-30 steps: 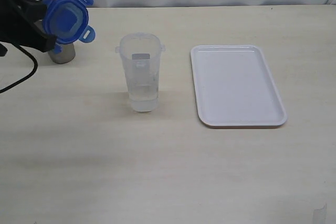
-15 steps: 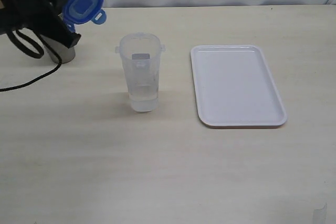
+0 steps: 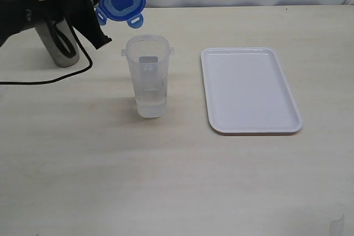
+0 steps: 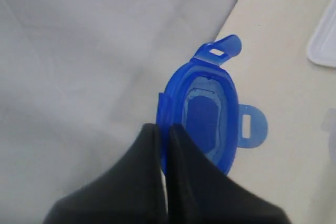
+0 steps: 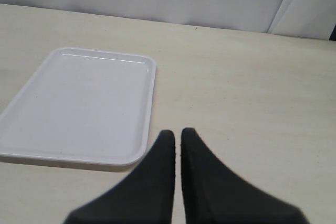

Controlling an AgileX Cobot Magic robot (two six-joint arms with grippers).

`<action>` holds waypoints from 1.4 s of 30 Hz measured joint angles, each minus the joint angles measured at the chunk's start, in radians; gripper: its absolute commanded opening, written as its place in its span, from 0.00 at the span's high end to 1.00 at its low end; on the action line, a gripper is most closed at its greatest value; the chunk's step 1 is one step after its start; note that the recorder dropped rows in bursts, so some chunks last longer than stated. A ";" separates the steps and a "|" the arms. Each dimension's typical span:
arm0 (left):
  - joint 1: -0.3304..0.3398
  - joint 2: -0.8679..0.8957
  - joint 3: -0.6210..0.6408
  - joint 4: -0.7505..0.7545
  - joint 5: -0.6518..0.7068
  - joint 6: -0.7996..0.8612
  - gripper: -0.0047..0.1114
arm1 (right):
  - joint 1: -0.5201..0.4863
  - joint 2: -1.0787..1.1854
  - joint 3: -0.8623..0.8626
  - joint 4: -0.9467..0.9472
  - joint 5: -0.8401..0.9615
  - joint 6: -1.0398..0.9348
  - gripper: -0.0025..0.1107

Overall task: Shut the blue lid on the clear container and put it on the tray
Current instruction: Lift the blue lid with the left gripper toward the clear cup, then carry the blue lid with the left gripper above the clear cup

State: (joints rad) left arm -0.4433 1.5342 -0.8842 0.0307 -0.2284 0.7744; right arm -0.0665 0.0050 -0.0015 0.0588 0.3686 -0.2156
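Far L: cup (image 3: 60,48) is standing on table (image 3: 166,181), partly hidden by L arm (image 3: 33,9). L gripper (image 4: 163,131) is pinching lid (image 3: 123,2) by its rim, jaws clamped on it. The lid is hanging tilted in air, up and L of container (image 3: 147,75), not touching it. Container is standing upright, mouth open, approx. mid-table. To its R, apart, tray (image 3: 249,89) is lying flat. R gripper (image 5: 177,139) is held back away from tray, fingers pressed together.

Bench (image 3: 177,181), pale wood grain, carrying 3 items. Clear container (image 3: 147,75) upright near centre, with white tray (image 3: 250,89) flat beside it, apart. Grey metal cup (image 3: 48,52) upright at far edge.
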 measured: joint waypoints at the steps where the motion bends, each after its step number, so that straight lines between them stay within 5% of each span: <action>1: 0.000 0.001 0.000 -0.017 -0.023 0.039 0.96 | 0.000 0.000 0.000 0.000 0.000 0.000 0.94; 4: -0.002 0.009 -0.002 -0.121 -0.126 0.219 0.96 | 0.000 0.000 0.000 0.000 0.000 0.000 0.94; 10: -0.059 0.084 -0.002 -0.518 -0.297 0.901 0.96 | 0.000 0.000 0.000 0.000 0.000 0.000 0.94; 13: -0.094 0.117 -0.002 -0.636 -0.363 1.060 0.96 | 0.000 0.000 0.000 0.000 0.000 0.000 0.94; 27: -0.323 0.122 -0.002 -0.892 -0.444 1.336 0.96 | 0.000 0.000 0.000 0.000 0.000 0.000 0.94; 42: -0.453 0.122 -0.002 -1.064 -0.534 1.336 0.96 | 0.000 0.000 0.000 0.000 0.000 0.000 0.94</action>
State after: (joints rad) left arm -0.8961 1.6561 -0.8866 -1.0328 -0.7627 2.1102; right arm -0.0665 0.0050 -0.0015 0.0588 0.3686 -0.2156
